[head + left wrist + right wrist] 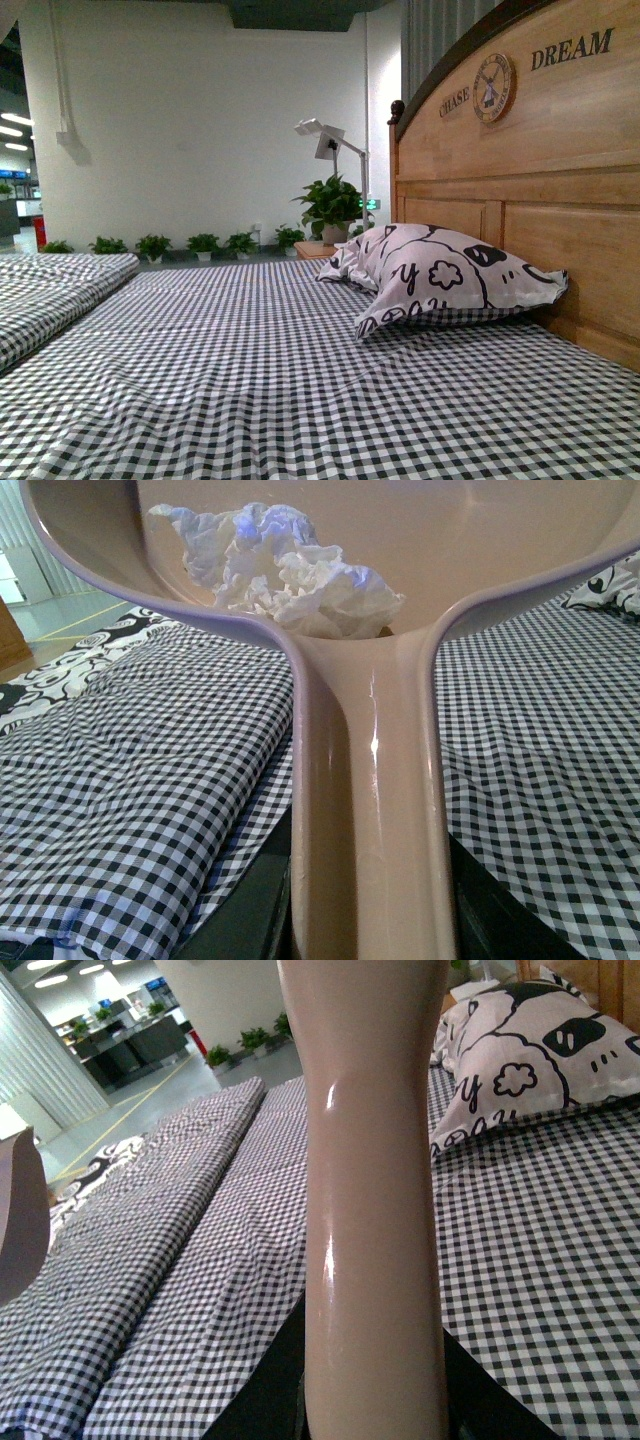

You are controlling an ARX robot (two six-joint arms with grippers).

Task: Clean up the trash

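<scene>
The trash (285,575), a crumpled wad of white tissue paper, lies inside the pale beige dustpan (480,540), close to where the pan meets its handle. My left gripper (370,920) is shut on the dustpan handle (368,780), with its dark jaws on either side of it. In the right wrist view, my right gripper (375,1410) is shut on the beige brush handle (372,1180); the brush's head is out of view. A beige edge, likely the dustpan (20,1210), shows beside it. Neither gripper appears in the front view.
A bed with a black-and-white checked sheet (260,370) fills the scene. A white patterned pillow (440,275) leans by the wooden headboard (540,180). A folded checked quilt (50,290) lies along the far left side. Potted plants (200,245) line the back wall.
</scene>
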